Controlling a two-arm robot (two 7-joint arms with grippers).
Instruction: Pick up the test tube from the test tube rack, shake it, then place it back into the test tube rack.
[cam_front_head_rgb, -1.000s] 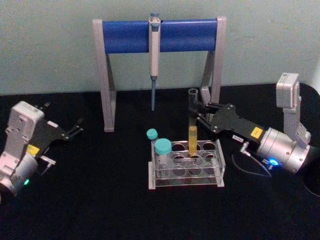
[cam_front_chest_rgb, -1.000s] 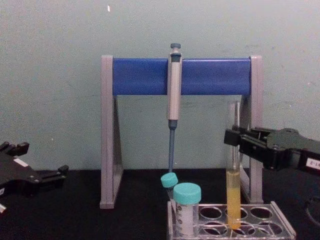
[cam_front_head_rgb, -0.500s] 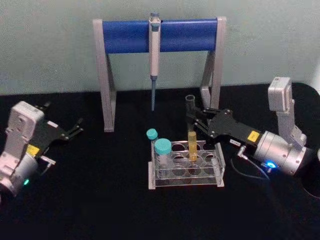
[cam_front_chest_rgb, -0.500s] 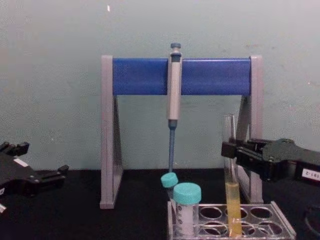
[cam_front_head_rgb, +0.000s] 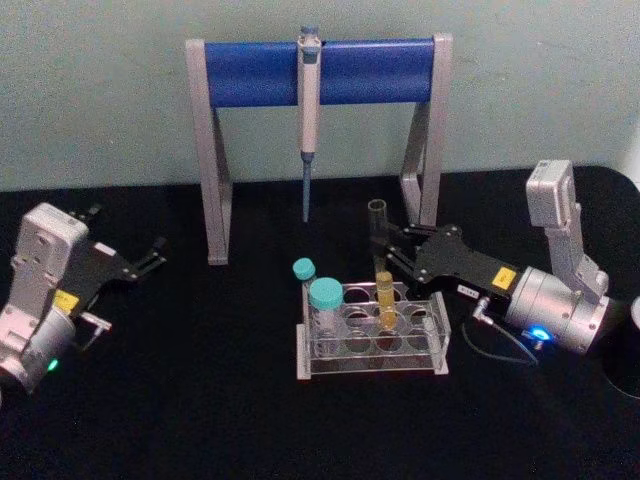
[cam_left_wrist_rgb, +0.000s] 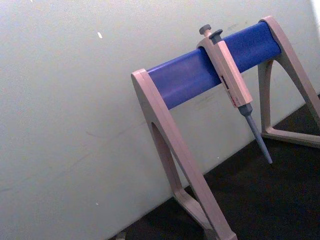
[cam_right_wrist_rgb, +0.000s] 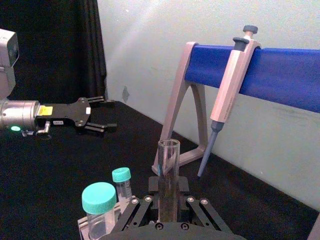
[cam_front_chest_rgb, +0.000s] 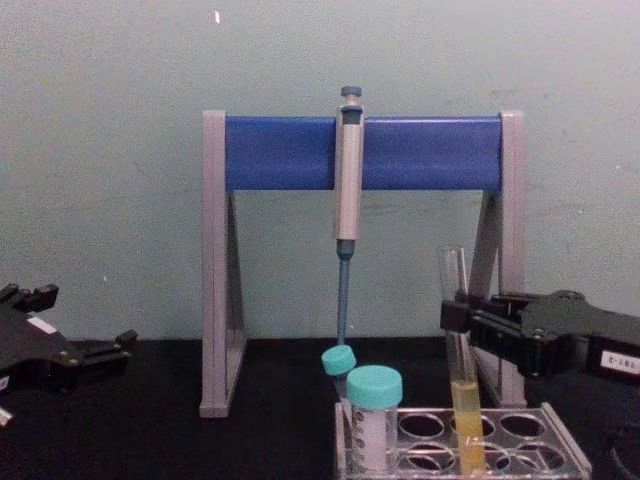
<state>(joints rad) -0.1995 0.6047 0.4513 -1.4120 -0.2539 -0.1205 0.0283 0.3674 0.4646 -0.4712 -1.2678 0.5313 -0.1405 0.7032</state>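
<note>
Currently the right claw (cam_front_head_rgb: 385, 245) clamps the test tube (cam_front_head_rgb: 384, 291) standing in the rack (cam_front_head_rgb: 340, 366).

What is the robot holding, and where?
The right end effector grips the test tube by its clear upper part. The left end effector holds nothing.

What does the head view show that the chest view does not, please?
Head view: the whole top plate of the test tube rack from above, placing the test tube in a hole right of the teal-capped tubes. Chest view: the side profile, the tube upright, its base below the top plate, yellow liquid low, the right gripper clamped on bare glass above it. Both: the right gripper shut on the tube, the left gripper open at the left, the pipette hanging on its stand.
</note>
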